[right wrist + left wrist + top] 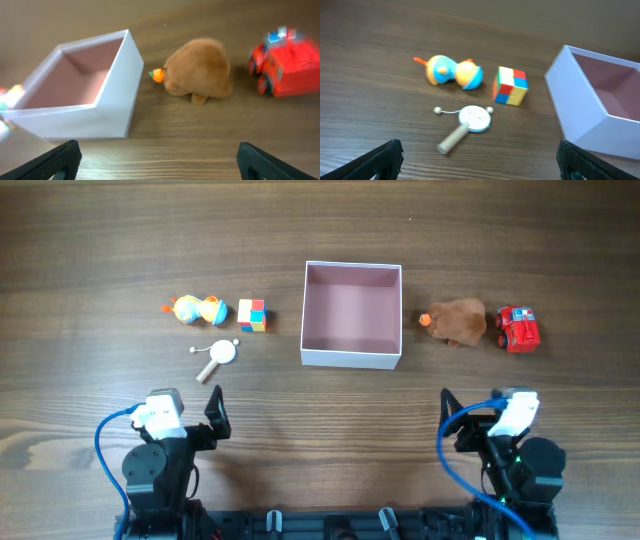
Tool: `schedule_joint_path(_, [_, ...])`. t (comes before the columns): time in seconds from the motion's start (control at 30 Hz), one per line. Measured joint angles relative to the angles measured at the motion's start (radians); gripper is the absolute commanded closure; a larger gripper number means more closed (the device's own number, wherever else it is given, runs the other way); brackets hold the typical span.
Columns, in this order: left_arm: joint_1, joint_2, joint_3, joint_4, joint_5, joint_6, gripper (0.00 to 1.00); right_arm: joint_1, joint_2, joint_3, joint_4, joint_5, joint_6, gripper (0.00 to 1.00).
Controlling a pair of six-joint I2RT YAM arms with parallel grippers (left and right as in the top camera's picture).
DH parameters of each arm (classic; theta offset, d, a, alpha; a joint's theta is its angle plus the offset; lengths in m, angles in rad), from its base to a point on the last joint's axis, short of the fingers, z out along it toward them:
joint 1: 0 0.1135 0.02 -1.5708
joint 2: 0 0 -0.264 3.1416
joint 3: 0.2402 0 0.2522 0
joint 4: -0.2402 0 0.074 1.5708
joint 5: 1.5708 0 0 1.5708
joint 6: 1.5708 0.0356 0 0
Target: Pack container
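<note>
1. Container (pixel 350 359): square, shallow, white outer walls, dusty pink interior; it stands open side up at the centre of the wooden table (pixel 90 240); nothing lies inside it.

2. Items left of the container, all on the table:
- a multicoloured cube (pixel 252 314), just beside the container's left wall but not touching it;
- an orange and blue duck toy (pixel 198 310), lying on its side, left of the cube;
- a small white drum rattle (pixel 217 356) with a wooden handle, nearer the robot than the cube and the duck.

3. Items right of the container, all on the table:
- a brown plush animal (pixel 460 322) with an orange tip facing the container, near the right wall;
- a red fire truck (pixel 518 328), just beside the plush on its far side from the container.

4. Left gripper (pixel 479 162): jaws spread wide, holding nothing; it sits at the near table edge, just short of the rattle's handle.

5. Right gripper (pixel 160 160): jaws spread wide, holding nothing; it sits at the near table edge, well apart from the plush and the truck.
</note>
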Motion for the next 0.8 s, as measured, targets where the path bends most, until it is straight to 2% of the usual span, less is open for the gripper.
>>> schedule_joint_path(0.1, [0.0,0.0,0.0,-0.002,0.12,0.0,0.0,0.0,0.0,0.0,-0.026,-0.013,0.291,0.0])
schedule_joint_path(0.2, [0.0,0.0,0.0,0.011,0.31,0.0,0.0,0.0,0.0,0.0,-0.026,-0.094,0.317,0.0])
schedule_joint_path(0.3, [0.0,0.0,0.0,0.025,0.454,-0.019,0.0,0.0,0.0,0.0,-0.026,-0.204,0.288,0.0])
schedule_joint_path(0.43, [0.0,0.0,0.0,0.012,0.504,-0.107,0.0,0.0,0.017,0.006,-0.039,-0.265,0.202,0.0])
schedule_joint_path(0.53, [0.0,0.002,0.023,-0.071,0.507,-0.131,0.0,0.0,0.077,0.065,-0.055,-0.265,0.105,0.0])
schedule_joint_path(0.67, [0.0,0.071,0.21,-0.157,0.455,-0.145,0.01,0.0,0.234,0.251,-0.064,-0.254,-0.017,0.0])
schedule_joint_path(0.8, [0.0,0.305,0.463,-0.272,0.374,-0.144,0.01,0.0,0.48,0.424,-0.143,-0.237,-0.089,0.01])
